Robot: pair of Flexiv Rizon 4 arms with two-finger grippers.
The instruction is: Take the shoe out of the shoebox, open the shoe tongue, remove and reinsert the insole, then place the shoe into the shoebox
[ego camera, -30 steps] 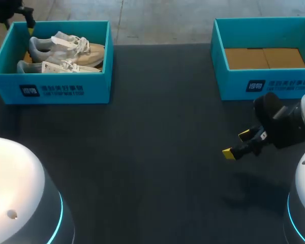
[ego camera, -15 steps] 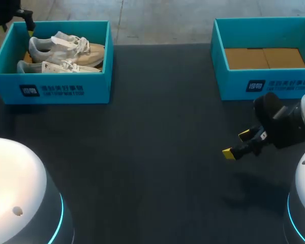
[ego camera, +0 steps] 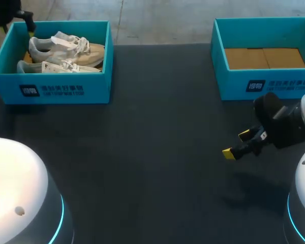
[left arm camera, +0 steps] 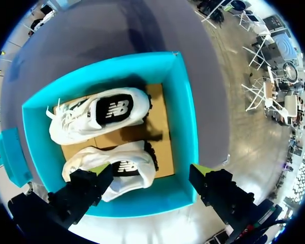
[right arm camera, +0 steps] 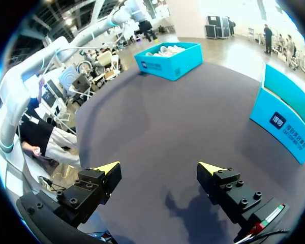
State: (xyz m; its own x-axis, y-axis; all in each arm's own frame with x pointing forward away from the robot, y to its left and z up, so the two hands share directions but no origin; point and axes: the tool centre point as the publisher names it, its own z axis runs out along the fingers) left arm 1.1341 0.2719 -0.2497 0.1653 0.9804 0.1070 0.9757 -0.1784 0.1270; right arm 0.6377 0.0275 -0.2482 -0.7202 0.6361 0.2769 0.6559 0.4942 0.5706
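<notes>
Two pale beige-and-white shoes (ego camera: 66, 53) lie side by side in the teal shoebox (ego camera: 66, 90) at the table's far left. In the left wrist view my left gripper (left arm camera: 150, 170) hangs open above that box (left arm camera: 185, 117), over its rim by the heel of the nearer shoe (left arm camera: 117, 170); the other shoe (left arm camera: 99, 114) lies ahead of it. In the head view the left gripper (ego camera: 24, 20) shows at the box's far left corner. My right gripper (ego camera: 239, 145) stands open and empty above the dark table at the right, as its wrist view also shows for the right gripper (right arm camera: 160, 168).
A second teal box (ego camera: 264, 84) with only a cardboard floor stands at the far right, just beyond my right gripper. A dark table top (ego camera: 152, 152) stretches between the two boxes. The arms' white bases fill the near corners.
The left arm has shifted very slightly over the shoebox's far left corner. The right arm, both boxes and the shoes have not moved.
</notes>
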